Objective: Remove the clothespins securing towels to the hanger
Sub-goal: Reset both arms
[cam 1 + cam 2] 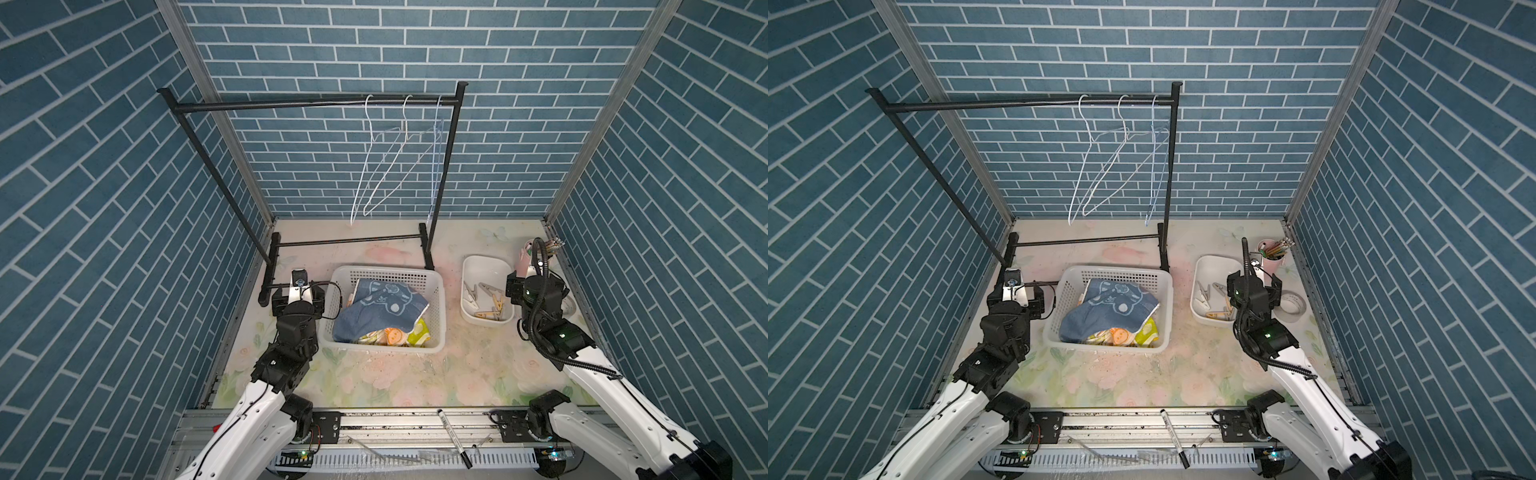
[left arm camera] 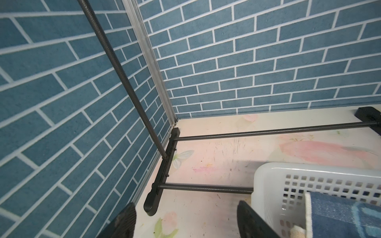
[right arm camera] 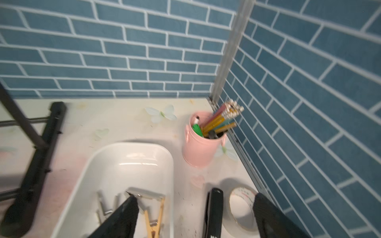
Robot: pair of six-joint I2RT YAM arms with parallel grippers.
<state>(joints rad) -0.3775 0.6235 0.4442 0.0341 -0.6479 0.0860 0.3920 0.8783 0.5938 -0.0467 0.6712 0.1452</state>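
now we see the left claw released, its fingers spread wide with only the floral surface between them, just beside the white basket and near the foot of the black rack. the right claw is also released and holds nothing, poised just right of the white tray, with a tape roll beside it. the clothespins lie in that tray, tan and pale ones mixed. the towels are heaped in the basket, the blue one on top. three wire hangers hang from the rack's bar.
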